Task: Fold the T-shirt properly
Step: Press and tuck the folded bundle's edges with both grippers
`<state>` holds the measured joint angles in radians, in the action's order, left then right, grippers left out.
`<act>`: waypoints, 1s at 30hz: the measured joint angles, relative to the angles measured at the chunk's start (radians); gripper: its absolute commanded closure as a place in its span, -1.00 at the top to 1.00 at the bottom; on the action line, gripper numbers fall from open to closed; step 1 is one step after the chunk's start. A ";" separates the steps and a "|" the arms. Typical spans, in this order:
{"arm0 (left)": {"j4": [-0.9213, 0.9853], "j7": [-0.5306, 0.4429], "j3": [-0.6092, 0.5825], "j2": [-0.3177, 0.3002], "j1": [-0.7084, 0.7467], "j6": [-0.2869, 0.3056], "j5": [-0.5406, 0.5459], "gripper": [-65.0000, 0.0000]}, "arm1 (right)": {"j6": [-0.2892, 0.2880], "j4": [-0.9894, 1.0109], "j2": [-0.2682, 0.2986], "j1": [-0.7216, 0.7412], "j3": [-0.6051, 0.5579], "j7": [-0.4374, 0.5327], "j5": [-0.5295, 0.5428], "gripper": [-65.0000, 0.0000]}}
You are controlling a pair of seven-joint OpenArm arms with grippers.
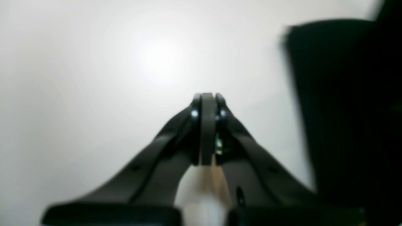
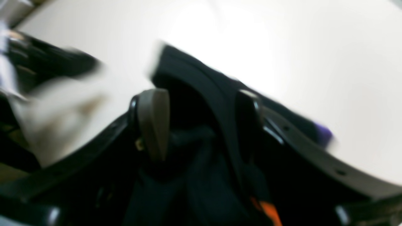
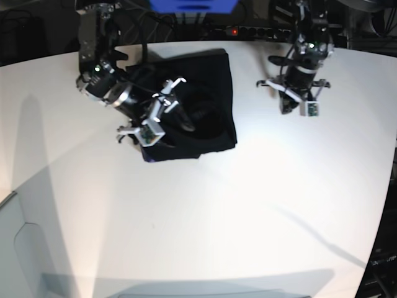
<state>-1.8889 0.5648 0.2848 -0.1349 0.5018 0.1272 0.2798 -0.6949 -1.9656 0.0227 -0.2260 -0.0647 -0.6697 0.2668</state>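
T-shirt (image 3: 201, 99), black and folded into a rough square, lies on the white worktop (image 3: 248, 205) toward the far side, with dark folds and a bit of orange print showing in the right wrist view. Right pincer (image 2: 201, 116) sits high over the cloth with its jaws spread wide (nothing clamped). Left pincer (image 1: 207, 103) is pressed fully together and empty, above bare worktop, apart from the shirt.
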 measured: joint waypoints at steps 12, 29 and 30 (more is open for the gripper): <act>-0.030 0.000 0.093 0.002 -0.001 0.000 0.001 -1.00 | 0.000 0.024 0.027 -0.091 0.073 0.014 0.002 0.06; -0.030 0.000 0.093 0.002 -0.001 0.001 0.001 -1.00 | 0.000 -0.012 0.216 -0.101 -0.357 0.018 0.008 0.06; -0.030 0.000 0.093 0.002 -0.001 0.001 0.001 -1.00 | 0.000 -0.013 0.216 -0.098 -0.357 0.018 0.007 0.06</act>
<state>-1.9186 0.5652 0.3782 -0.1333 0.5011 0.1280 0.2810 -0.6949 -1.9789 0.2382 -0.3241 -0.4217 -0.6518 0.2737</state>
